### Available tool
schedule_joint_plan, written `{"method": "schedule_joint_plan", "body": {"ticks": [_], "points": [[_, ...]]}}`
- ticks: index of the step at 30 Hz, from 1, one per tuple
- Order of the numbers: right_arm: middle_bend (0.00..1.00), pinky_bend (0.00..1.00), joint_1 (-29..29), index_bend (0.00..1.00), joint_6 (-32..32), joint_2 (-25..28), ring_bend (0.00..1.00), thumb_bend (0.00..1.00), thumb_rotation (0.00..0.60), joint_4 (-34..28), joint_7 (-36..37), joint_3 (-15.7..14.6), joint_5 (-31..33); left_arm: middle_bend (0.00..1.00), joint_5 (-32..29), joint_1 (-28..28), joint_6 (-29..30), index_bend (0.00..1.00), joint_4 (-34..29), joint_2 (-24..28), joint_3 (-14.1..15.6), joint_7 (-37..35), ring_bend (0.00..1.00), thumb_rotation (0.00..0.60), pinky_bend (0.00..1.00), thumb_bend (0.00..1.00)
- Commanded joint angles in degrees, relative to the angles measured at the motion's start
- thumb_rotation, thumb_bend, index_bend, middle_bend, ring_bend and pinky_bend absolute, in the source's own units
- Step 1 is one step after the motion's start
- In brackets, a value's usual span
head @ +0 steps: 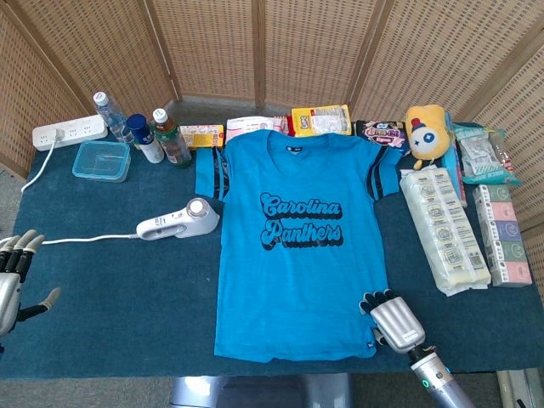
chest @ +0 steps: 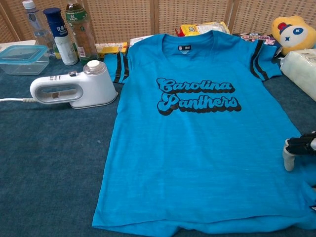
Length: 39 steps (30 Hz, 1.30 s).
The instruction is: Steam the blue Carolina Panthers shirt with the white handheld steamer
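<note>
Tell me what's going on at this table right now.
A two-armed robot is setting up to steam a blue Carolina Panthers shirt laid flat on the table. The white steamer lies untouched beside the shirt. The right hand is over the shirt's lower corner, gathering its edge between fingers and thumb. The left hand waits open at the table's edge.
</note>
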Motion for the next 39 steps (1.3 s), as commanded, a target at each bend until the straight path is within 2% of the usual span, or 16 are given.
{"method": "schedule_joint_plan", "body": {"ticks": [1,11,21,30,39], "points": [[0.43,0.48,0.2,0.49,0.0,-0.3,0.45,0.34,0.6,0.0,0.2,0.1,0.1,0.07,-0.1,0.0,0.0,0.07,0.2,0.0,0.0,-0.2,0.03,0.459,0.17,0.26],[0.49,0.64,0.8,0.53,0.7,-0.8,0.55,0.44,0.6,0.3,1.0,0.3,0.1,0.07,0.0,0.0,-0.1,0.07,0.7,-0.3,0.1,-0.6,0.03,0.462,0.17,0.26],[0.6,0.77,1.9,0.62,-0.5,-0.9,0.63,0.47,0.6,-0.8,1.8,0.2,0.6,0.07,0.9,-1.6,-1.8,0.07,0.2,0.5,0.0,1.5,0.03,0.46,0.17,0.26],[0.64,0.82,3.6,0.66,-2.7,-0.5,0.69,0.48,0.6,-3.8,2.6,1.3,2.2,0.07,0.3,-5.8,-7.5,0.07,-1.2,1.4,-1.0,5.1,0.04,0.456,0.17,0.26],[0.65,0.84,4.4,0.68,-2.9,-0.3,0.71,0.5,0.6,-4.7,3.4,2.1,3.3,0.08,-3.1,-9.5,-12.3,0.07,-3.5,1.4,-2.6,10.5,0.06,0.446,0.19,0.26]]}}
